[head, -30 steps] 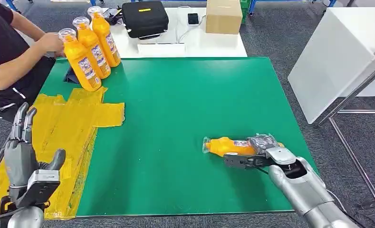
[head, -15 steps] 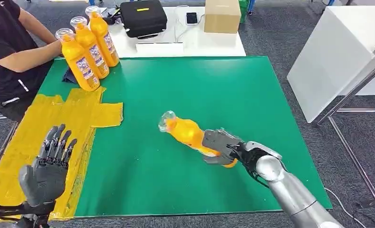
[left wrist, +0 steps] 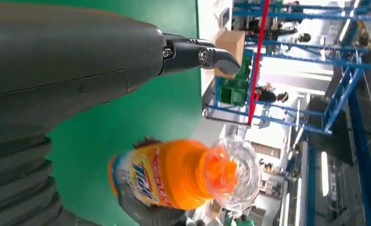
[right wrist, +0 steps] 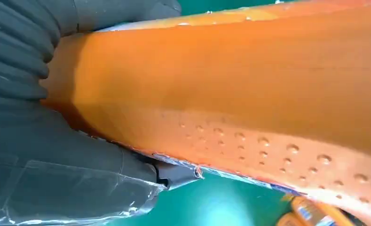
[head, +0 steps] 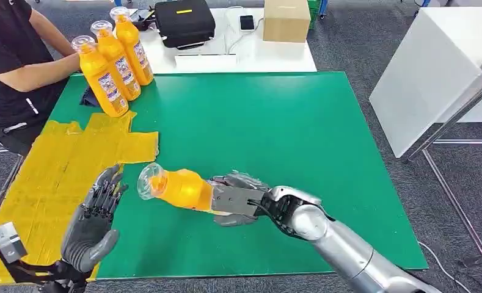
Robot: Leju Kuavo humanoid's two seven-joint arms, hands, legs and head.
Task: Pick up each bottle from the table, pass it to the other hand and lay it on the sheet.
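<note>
Above the green table (head: pixel 275 122), the right hand (head: pixel 241 200) holds an orange bottle (head: pixel 180 189) by its bottom half. The bottle lies on its side in the air, with its clear cap (head: pixel 148 180) pointing at the left hand (head: pixel 94 223). The left hand is wide, holds nothing, and waits just beside the cap, near the edge of the yellow sheet (head: pixel 55 177). The bottle could fall if the right hand lets go before the left hand has a good hold. The cap end is thin and looks smooth, so fingers that close only there might slip. If it drops, the round bottle could roll across the table and miss the sheet. Three more bottles (head: pixel 113 61) stand at the far corner beside a person (head: pixel 12 67), well away from the hands, so they look safe for now.
</note>
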